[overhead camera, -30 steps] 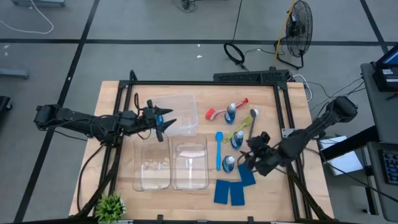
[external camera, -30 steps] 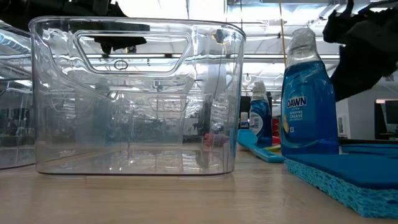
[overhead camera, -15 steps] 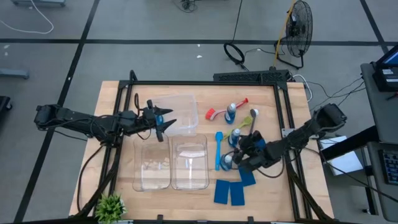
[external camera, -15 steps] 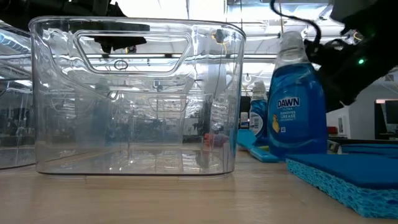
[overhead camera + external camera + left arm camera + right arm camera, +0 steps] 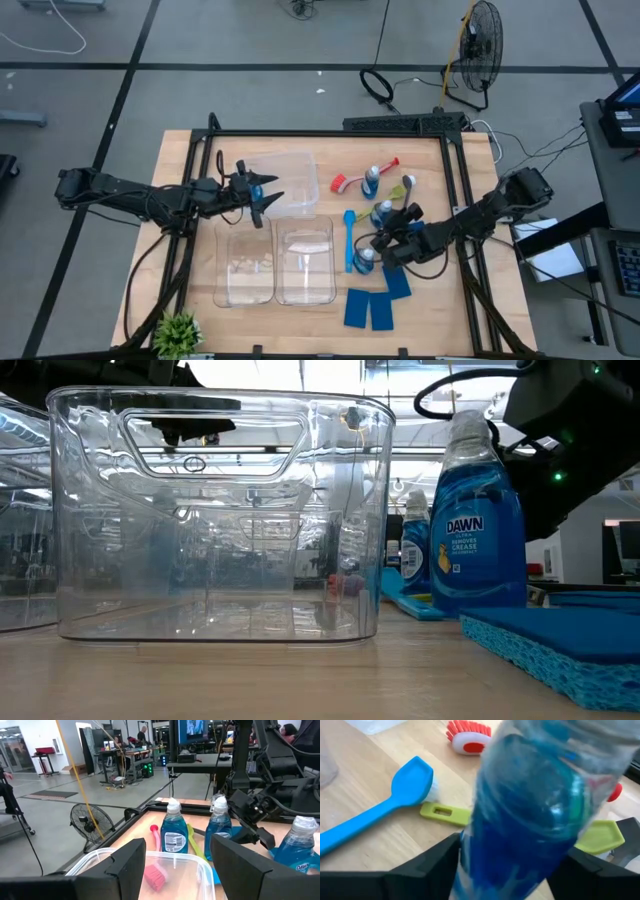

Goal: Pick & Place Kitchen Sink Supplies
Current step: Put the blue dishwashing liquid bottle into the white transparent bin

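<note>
The right pincer has its fingers around the middle bottle. Close evenly on the body before lifting. The left pincer waits half open and empty over the far bin.

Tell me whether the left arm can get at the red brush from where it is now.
Probably not directly. The left gripper hovers at the far clear bin, jaws open, and that bin stands between it and the red brush. It would likely have to pass over the bin; beyond that, one blue bottle stands right beside the brush.
</note>
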You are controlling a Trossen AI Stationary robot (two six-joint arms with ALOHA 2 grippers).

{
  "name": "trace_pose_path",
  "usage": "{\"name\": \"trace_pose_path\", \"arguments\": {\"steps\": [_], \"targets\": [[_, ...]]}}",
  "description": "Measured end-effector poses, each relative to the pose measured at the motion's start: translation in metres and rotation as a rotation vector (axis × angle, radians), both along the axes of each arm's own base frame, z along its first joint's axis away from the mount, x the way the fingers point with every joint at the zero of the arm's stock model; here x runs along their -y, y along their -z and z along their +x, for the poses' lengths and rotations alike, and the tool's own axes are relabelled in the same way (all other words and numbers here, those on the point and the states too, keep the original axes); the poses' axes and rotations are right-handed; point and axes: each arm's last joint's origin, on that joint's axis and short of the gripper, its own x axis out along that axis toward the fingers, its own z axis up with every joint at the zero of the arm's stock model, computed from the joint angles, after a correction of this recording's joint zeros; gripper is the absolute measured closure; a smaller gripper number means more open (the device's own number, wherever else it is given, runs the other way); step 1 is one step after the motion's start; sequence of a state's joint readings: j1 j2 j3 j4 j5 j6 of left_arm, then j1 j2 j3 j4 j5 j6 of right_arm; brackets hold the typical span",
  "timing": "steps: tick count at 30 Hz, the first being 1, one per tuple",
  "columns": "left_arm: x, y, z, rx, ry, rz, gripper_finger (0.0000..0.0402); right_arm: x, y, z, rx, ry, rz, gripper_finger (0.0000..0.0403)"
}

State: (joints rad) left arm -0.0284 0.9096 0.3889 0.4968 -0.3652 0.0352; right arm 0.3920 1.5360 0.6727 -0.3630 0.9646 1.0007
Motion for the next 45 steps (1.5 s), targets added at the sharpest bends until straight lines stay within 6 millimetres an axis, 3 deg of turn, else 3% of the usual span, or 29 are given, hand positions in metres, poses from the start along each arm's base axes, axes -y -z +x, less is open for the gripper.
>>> {"name": "trace_pose_path", "arguments": {"steps": [7, 16, 31, 37, 45], "targets": [[0.000, 0.000, 0.000, 0.000, 0.001, 0.000, 0.0176, -0.001, -0.001, 0.002, -0.032, -0.049, -0.027, 0.0292], [0.000, 0.001, 0.000, -0.004, 0.000, -0.009, 0.0176, -0.004, -0.013, 0.004, -0.050, -0.153, -0.024, 0.0296], [0.004, -0.002, 0.007, 0.068, 0.112, -0.043, 0.0176, -0.006, -0.103, -0.002, 0.240, -0.396, -0.177, 0.0296], [0.006, 0.002, 0.037, 0.029, 0.177, -0.022, 0.0176, -0.008, -0.115, 0.009, 0.317, -0.567, -0.178, 0.0296], [0.013, -0.038, 0.105, -0.055, 0.352, -0.002, 0.0176, -0.003, -0.112, 0.020, 0.333, -0.598, -0.178, 0.0296]]}}
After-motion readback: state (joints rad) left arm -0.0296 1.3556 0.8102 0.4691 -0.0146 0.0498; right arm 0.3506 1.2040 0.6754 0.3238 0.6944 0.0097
